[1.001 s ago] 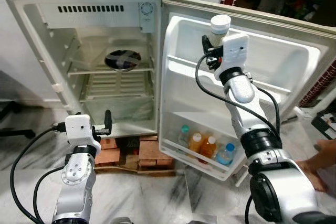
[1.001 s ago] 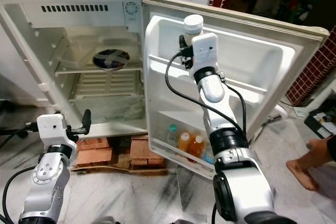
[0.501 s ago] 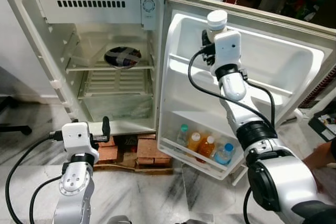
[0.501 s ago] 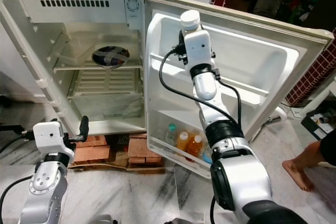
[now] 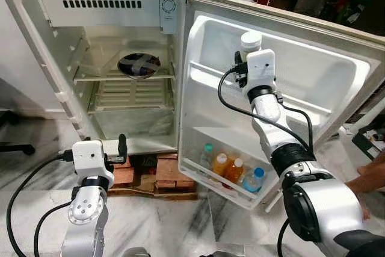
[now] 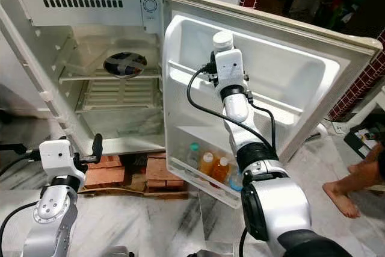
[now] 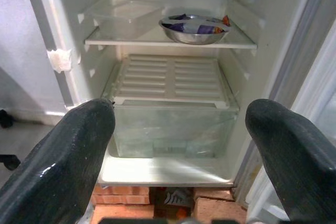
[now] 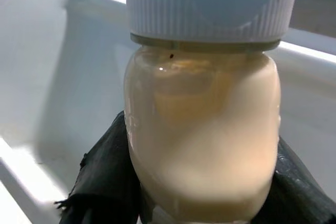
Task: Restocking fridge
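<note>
A glass jar [image 8: 202, 129] of cream-coloured stuff with a white ribbed lid [image 5: 251, 40] is held upright by my right gripper [image 8: 197, 192], shut on its lower half. It hangs just in front of the open fridge door [image 5: 337, 76], a little above the door's upper shelf [image 5: 210, 73]. The fridge [image 5: 36, 28] stands open. My left gripper [image 7: 178, 145] is open and holds nothing, low before the fridge's bottom edge, facing the crisper drawer [image 7: 168, 129].
A steel bowl [image 5: 139, 64] and a clear tub [image 7: 126, 11] sit on the inner shelf. Several bottles [image 5: 231, 170] stand in the door's bottom shelf. Bricks [image 5: 162, 176] prop the fridge up. A person's foot [image 6: 343, 200] rests on the marble floor at the right.
My right gripper has come down with the jar, closer to the door's upper shelf. The left arm has stayed low before the fridge.
</note>
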You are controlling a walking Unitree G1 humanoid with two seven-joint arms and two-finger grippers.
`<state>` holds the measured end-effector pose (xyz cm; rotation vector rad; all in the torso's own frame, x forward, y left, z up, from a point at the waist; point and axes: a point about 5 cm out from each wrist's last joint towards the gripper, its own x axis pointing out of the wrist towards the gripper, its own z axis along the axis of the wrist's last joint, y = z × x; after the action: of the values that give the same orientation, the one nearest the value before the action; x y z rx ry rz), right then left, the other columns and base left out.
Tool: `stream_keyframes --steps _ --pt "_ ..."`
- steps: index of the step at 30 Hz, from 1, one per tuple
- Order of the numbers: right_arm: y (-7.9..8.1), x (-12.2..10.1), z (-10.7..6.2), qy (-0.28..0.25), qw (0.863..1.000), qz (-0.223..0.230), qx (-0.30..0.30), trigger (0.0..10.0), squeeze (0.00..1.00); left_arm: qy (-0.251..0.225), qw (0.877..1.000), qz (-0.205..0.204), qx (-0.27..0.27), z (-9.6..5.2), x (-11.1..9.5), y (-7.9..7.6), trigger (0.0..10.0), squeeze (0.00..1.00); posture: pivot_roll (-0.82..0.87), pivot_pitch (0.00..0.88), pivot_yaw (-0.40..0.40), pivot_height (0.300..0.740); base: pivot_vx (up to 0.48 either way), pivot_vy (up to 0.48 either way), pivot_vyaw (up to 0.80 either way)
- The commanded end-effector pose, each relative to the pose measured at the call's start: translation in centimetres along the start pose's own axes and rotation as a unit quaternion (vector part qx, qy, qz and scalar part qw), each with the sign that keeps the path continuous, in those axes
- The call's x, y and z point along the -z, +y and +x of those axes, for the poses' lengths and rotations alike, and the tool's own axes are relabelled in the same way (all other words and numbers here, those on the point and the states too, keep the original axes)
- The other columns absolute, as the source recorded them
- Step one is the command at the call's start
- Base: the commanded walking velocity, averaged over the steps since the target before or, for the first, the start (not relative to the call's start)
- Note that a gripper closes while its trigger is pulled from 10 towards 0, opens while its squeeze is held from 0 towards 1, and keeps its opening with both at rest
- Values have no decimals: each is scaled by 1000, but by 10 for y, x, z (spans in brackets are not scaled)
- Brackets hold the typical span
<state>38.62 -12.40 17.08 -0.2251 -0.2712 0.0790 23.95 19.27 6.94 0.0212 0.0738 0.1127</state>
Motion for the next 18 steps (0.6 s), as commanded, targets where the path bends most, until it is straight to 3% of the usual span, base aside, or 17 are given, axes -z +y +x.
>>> stream_keyframes --steps 1,6,7,8,9,18 --pt "-3 10 -4 23 1000 3 8 10000 0 0 1000 3 -2 -1 -2 0 10000 0 157 10 -98 740 0 0 0" --pt "-6 15 -5 43 999 6 13 10000 0 2 1000 4 -1 0 -1 0 10000 0 154 10 -95 740 0 0 0" --pt "-8 18 -6 51 999 9 16 10000 149 3 1000 4 0 1 -1 0 10000 0 153 9 -93 740 0 0 0" --pt "-9 18 -6 54 998 11 18 10000 757 3 1000 4 0 1 -2 0 10000 0 151 9 -92 740 0 0 0" --pt "-10 19 -6 55 998 13 20 10000 1000 3 1000 5 1 1 -2 -1 10000 0 150 10 -92 740 0 0 0" --pt "-17 19 -6 58 998 13 34 10000 1000 10 1000 6 3 0 0 -2 10000 0 147 18 -90 740 0 0 0"
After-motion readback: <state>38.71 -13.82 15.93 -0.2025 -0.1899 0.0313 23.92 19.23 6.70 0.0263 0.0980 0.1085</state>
